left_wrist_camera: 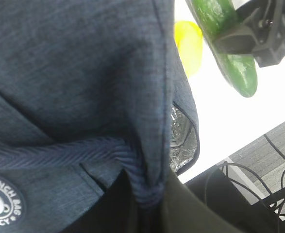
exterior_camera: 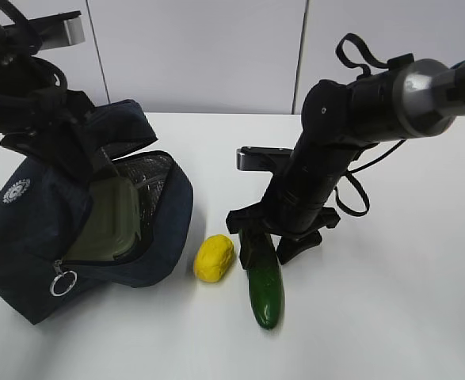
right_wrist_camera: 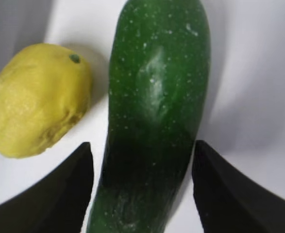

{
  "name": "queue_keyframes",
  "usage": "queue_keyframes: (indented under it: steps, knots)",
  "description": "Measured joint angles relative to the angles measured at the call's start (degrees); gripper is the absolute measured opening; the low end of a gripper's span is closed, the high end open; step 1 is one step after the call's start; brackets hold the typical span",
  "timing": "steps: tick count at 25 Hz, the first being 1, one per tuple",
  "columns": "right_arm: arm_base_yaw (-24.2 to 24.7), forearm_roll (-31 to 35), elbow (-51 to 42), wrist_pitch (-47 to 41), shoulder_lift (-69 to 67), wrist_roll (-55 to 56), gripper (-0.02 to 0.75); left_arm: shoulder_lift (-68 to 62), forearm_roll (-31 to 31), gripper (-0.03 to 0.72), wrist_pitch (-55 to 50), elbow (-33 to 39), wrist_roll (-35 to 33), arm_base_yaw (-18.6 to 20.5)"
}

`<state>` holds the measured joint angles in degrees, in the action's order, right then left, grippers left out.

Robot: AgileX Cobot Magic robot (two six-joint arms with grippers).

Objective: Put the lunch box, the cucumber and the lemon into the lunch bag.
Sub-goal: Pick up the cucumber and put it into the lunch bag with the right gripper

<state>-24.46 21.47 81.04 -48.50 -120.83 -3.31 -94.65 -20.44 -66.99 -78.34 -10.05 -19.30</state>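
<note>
Lunch bag (exterior_camera: 34,229): we logged it open on the surface (exterior_camera: 390,317), mouth held up by the clenched left claw (left_wrist_camera: 142,194) gripping its fabric. Lunch box (exterior_camera: 109,222): already inside the bag. Lemon (exterior_camera: 214,258): just beside the bag, outstanding. Cucumber (exterior_camera: 264,285): beyond the lemon, straddled by the released right claw (exterior_camera: 283,237), not yet gripped.

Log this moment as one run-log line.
lunch box: inside lunch bag | left gripper: shut on bag fabric | right gripper: open, straddling cucumber | lemon: on table
</note>
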Motion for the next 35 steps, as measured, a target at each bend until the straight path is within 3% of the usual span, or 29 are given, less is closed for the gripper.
queue_keyframes:
  steps: [4,11,16,22,25,31,35]
  knots:
    - [-1.0,0.5,0.0,1.2,-0.7,0.6,0.452,0.0,0.0,0.000,0.0,0.0,-0.1,0.0]
    - [-1.1,0.7,0.0,1.2,-0.7,0.7,0.290,0.0,0.0,0.000,-0.6,0.0,-0.1,0.0]
    - [-0.3,-0.3,1.8,-1.5,-0.6,0.7,0.281,0.0,0.1,0.000,-0.9,0.0,-0.2,0.0]
    - [4.2,1.6,4.6,-3.6,5.5,-1.0,0.279,0.0,0.1,0.000,-1.0,0.0,-0.2,0.0]
    - [6.1,8.8,5.0,-4.7,7.6,-6.6,0.279,0.0,0.2,0.000,-1.0,0.0,-0.3,0.0]
    - [6.2,31.9,5.0,-7.0,7.7,-21.0,0.279,0.0,0.2,0.000,-1.0,0.0,-0.4,0.0]
    - [6.1,37.3,5.0,-5.8,7.6,-23.7,0.279,0.0,0.2,0.000,-1.0,0.0,-0.4,0.0]
